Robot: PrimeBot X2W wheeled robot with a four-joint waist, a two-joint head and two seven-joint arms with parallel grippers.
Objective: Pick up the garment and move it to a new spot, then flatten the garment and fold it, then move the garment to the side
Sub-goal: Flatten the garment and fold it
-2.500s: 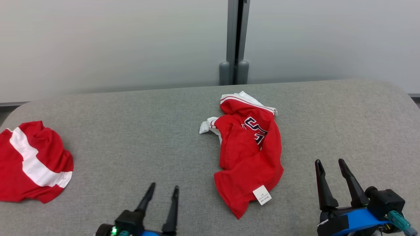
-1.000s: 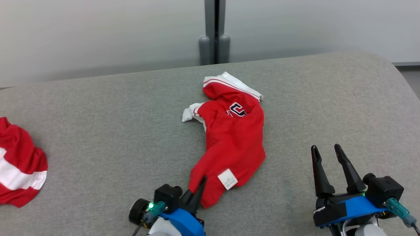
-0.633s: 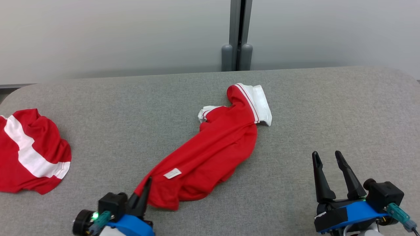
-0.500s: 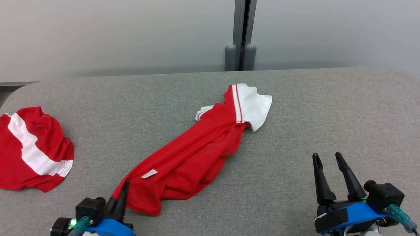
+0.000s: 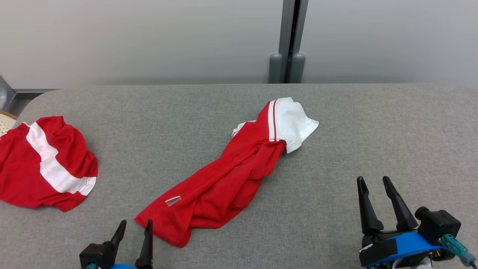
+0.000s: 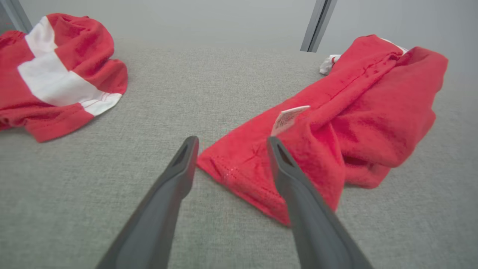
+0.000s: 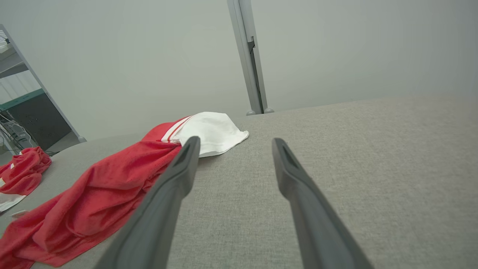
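Note:
The garment (image 5: 227, 175) is a red shirt with a white sleeve, stretched in a crumpled diagonal strip across the grey table, its white label facing up near the lower end. In the left wrist view the garment (image 6: 336, 119) lies just ahead, its near corner between and past the fingertips. My left gripper (image 5: 135, 228) (image 6: 230, 144) stands open just short of that corner, holding nothing. My right gripper (image 5: 372, 182) (image 7: 233, 144) is open and empty at the lower right, away from the garment (image 7: 112, 194).
A second red garment with a white stripe (image 5: 44, 164) (image 6: 56, 74) lies crumpled at the table's left edge. The grey table (image 5: 373, 130) ends at a pale wall with a grey post (image 5: 289, 41) behind it.
My left gripper dragged the garment's lower end leftward and toward me, stretching it out, then opened and let go. The head camera shifted. My right gripper stayed put.

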